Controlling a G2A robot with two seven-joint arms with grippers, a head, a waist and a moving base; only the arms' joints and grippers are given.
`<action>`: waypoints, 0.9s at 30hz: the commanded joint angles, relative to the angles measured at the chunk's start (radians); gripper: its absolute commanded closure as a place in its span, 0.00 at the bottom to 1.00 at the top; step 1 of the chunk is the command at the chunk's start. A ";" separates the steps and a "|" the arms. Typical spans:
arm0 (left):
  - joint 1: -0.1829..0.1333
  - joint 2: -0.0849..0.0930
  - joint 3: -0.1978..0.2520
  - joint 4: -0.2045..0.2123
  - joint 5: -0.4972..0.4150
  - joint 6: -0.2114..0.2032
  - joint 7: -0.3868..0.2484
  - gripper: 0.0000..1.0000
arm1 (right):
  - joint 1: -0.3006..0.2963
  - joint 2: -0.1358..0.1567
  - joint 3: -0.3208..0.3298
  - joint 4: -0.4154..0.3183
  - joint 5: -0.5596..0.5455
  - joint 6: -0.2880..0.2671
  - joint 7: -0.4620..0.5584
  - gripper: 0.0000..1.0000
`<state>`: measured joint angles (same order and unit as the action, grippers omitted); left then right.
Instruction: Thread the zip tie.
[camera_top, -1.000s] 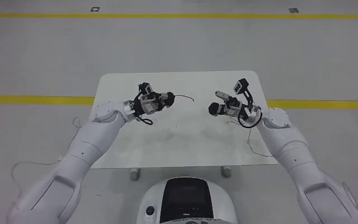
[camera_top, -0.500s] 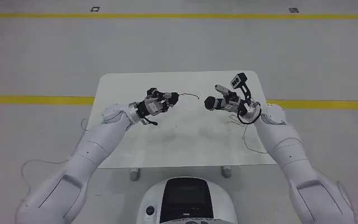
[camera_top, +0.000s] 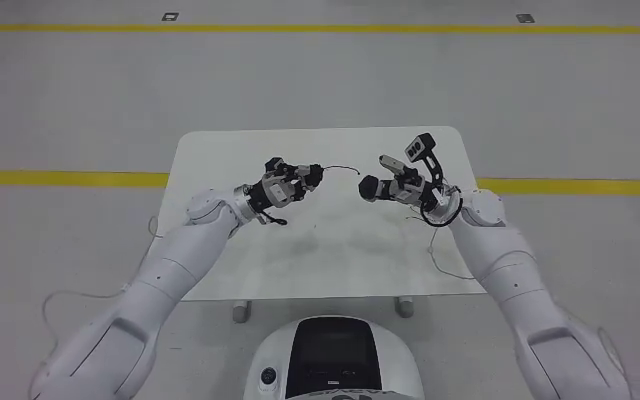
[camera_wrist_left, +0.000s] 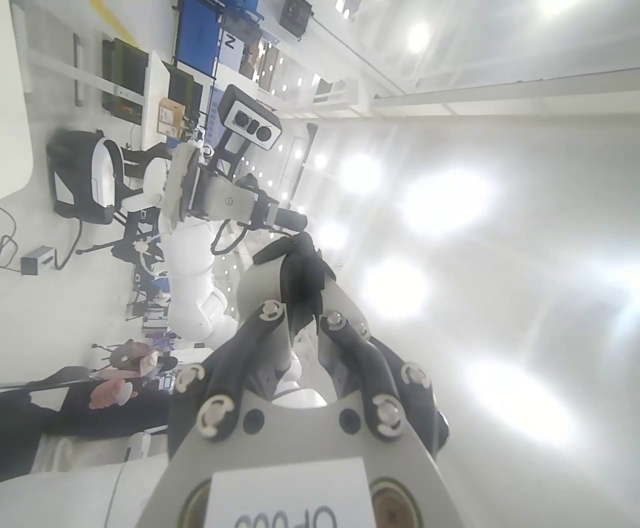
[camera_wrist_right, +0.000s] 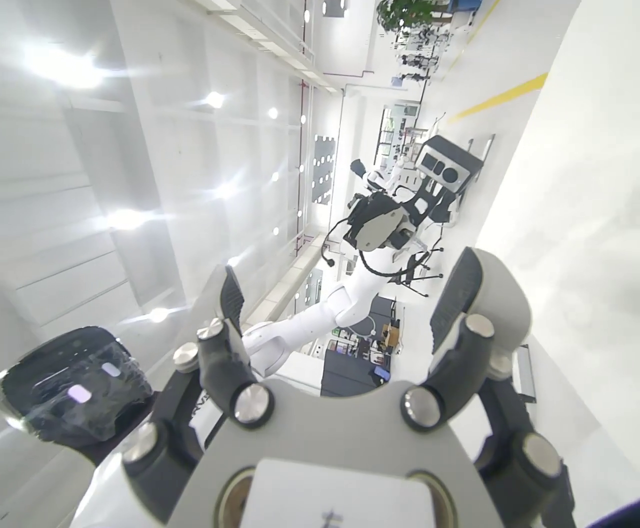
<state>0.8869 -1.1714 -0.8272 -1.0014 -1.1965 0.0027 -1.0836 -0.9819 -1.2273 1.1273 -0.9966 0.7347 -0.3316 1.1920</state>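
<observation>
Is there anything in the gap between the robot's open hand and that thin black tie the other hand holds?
Nothing visible does. The zip tie juts from the left hand toward the open right hand, with open air between its tip and that hand.

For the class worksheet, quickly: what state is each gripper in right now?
Left gripper: shut on the zip tie.
Right gripper: open, holding nothing.

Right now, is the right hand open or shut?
Open. In the right wrist view, the right hand has its two fingers wide apart, and they grip nothing.
</observation>
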 joint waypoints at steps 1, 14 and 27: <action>0.005 0.000 -0.006 -0.005 0.002 -0.001 0.005 1.00 | 0.004 -0.005 -0.004 0.010 0.021 -0.008 0.008 0.00; 0.018 -0.003 -0.026 -0.015 0.038 0.005 0.017 1.00 | 0.038 -0.034 -0.003 0.099 0.106 -0.008 0.096 0.70; 0.026 -0.007 -0.044 -0.018 0.066 0.004 0.022 1.00 | 0.059 -0.058 -0.004 0.133 0.094 -0.008 0.112 0.73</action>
<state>0.9131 -1.1780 -0.8707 -1.0204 -1.1320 0.0070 -1.0618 -0.9235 -1.2841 1.1231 -0.8647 0.8293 -0.3400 1.3031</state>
